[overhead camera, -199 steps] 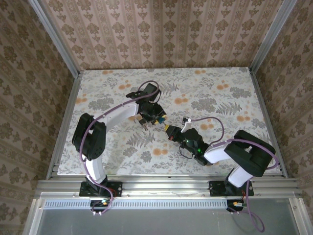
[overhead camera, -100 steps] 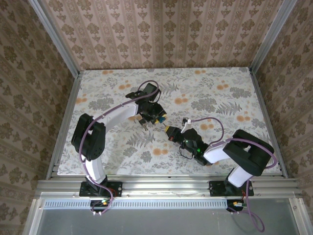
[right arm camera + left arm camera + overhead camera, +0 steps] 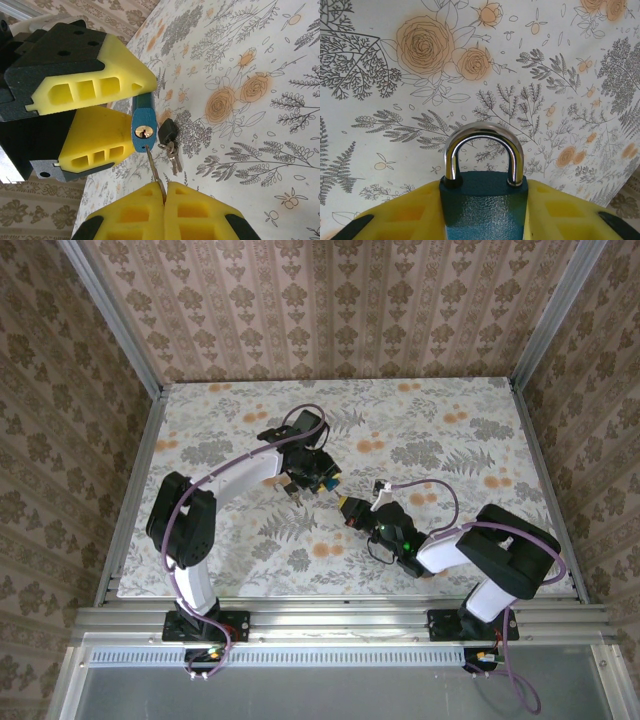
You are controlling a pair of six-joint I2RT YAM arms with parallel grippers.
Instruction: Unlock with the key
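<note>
My left gripper [image 3: 484, 212] is shut on a blue padlock [image 3: 484, 200], whose steel shackle [image 3: 484, 131] is closed and points away from the wrist. In the right wrist view the padlock [image 3: 144, 120] hangs between the left arm's yellow fingers [image 3: 95, 75], brass keyhole [image 3: 144, 132] facing me. My right gripper [image 3: 165, 192] is shut on a silver key [image 3: 154, 167]. The key's tip touches the padlock's bottom face just below the keyhole. From above, both grippers meet mid-table, left [image 3: 312, 476] and right [image 3: 352, 510].
A black fob with two spare keys [image 3: 170, 142] sits just right of the padlock, behind the held key. The floral tablecloth [image 3: 450, 440] spreads around the arms, and patterned walls enclose the table [image 3: 140, 570] on three sides.
My right gripper has held still with the key. The left arm and padlock have stayed put.
</note>
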